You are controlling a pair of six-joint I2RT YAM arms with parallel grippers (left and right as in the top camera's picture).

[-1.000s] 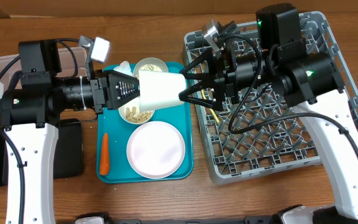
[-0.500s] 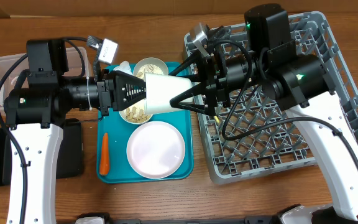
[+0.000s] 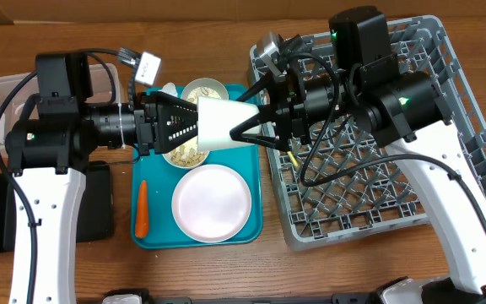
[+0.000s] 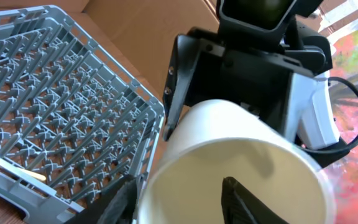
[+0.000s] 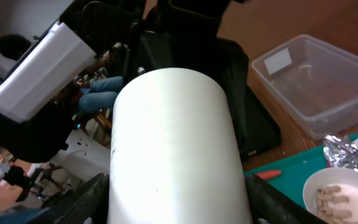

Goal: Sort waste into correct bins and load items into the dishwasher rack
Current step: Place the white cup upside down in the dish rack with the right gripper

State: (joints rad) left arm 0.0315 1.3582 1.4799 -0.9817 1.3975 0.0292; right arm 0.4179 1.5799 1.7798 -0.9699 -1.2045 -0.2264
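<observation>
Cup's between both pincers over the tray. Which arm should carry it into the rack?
Right. Its pincer straddles the white cup and the dishwasher rack lies on its side; the left arm sits across the teal tray from it.

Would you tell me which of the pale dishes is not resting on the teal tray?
The small white cup, held on its side in the air; the plate and the two bowls sit on the teal tray.

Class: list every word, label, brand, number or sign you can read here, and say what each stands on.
No text is readable in any view.
White sticker on the clear tub: too blurred to read.
White tag, overhead view: too small to read.
</observation>
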